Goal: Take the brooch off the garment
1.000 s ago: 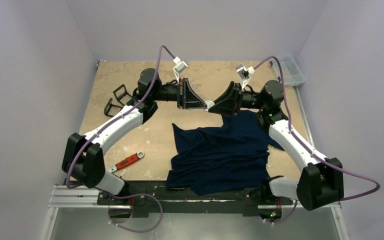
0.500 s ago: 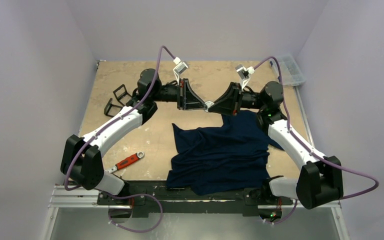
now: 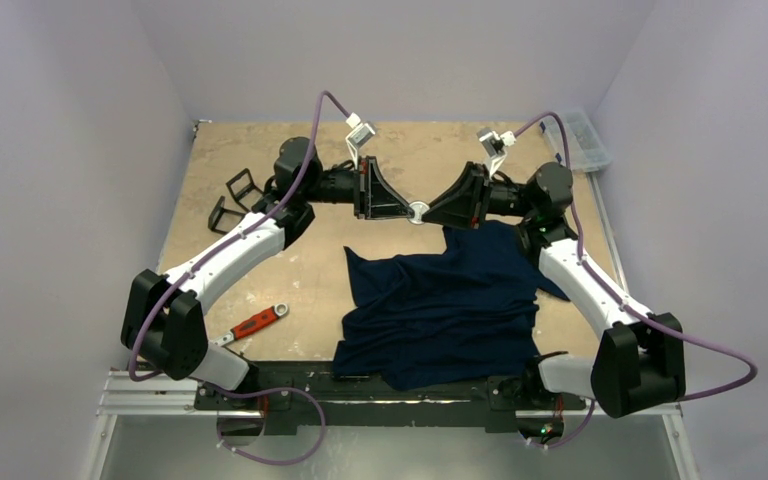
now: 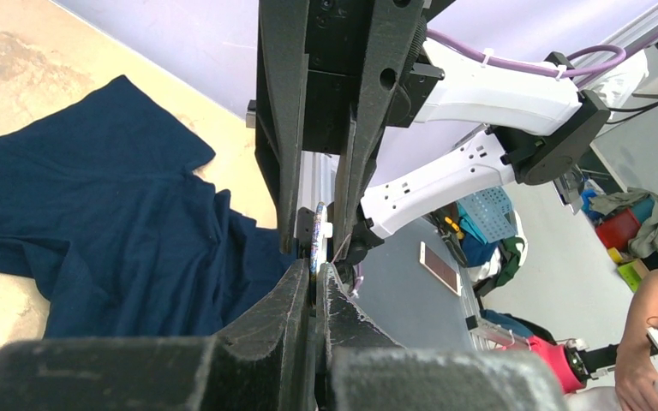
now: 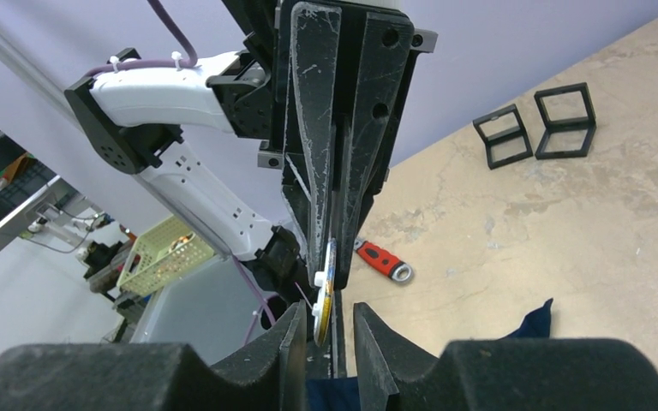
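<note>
Left gripper [image 4: 314, 282]: clamped on the brooch [image 4: 316, 244], mid-air.
Right gripper [image 5: 331, 318]: jaws slightly apart, straddling the brooch.
Brooch: at 12 o'clock of the garment [image 3: 440, 300], off it.
Risk: brooch likely drops if left releases before right closes.

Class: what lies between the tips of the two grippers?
The brooch, a round disc held clear of the garment; it shows in the top view and edge-on in both wrist views.

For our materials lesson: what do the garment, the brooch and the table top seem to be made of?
Garment: soft matte navy fabric, limp folds and wrinkles.
Brooch: thin rigid disc, glinting edge, probably metal.
Table top: tan board, likely wood, matte, scuffed and stained.
</note>
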`<state>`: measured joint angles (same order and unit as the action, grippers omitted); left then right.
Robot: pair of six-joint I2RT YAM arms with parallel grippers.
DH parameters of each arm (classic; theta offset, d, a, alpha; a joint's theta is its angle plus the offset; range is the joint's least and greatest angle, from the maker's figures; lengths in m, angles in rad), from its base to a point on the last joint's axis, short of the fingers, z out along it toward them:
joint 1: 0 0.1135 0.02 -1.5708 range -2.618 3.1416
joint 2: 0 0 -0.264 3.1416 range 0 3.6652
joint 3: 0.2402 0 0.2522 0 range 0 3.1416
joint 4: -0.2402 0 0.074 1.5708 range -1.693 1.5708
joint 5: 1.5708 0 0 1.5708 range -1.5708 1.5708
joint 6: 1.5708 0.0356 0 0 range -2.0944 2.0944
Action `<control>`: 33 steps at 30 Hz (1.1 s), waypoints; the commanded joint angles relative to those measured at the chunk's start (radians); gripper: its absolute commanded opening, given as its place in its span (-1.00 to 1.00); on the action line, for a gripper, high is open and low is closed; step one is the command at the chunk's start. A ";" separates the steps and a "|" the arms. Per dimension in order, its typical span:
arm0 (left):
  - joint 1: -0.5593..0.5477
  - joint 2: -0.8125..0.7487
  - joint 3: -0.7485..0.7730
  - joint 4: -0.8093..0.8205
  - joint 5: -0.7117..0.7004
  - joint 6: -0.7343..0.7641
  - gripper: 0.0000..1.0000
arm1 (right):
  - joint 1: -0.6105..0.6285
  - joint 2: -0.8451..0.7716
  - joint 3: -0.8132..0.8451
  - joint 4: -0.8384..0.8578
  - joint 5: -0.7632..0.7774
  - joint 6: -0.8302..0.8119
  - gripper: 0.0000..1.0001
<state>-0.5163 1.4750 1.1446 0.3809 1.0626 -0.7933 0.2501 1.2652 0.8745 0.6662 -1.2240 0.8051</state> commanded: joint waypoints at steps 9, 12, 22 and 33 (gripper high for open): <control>0.006 0.010 0.065 0.045 0.000 0.000 -1.00 | -0.002 0.001 -0.005 0.117 -0.021 0.047 -0.36; 0.006 0.013 0.066 0.045 0.000 -0.001 -1.00 | -0.001 0.003 -0.003 0.115 -0.023 0.042 -0.36; 0.004 0.022 0.079 0.031 0.000 0.005 -1.00 | -0.001 0.024 0.011 0.104 -0.014 0.025 -0.37; -0.011 0.010 0.090 -0.046 -0.008 0.106 -1.00 | -0.002 0.057 0.039 0.101 -0.002 0.055 -0.62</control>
<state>-0.5182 1.5032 1.1900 0.3435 1.0473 -0.7403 0.2501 1.3151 0.8749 0.7361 -1.2289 0.8455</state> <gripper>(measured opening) 0.024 0.180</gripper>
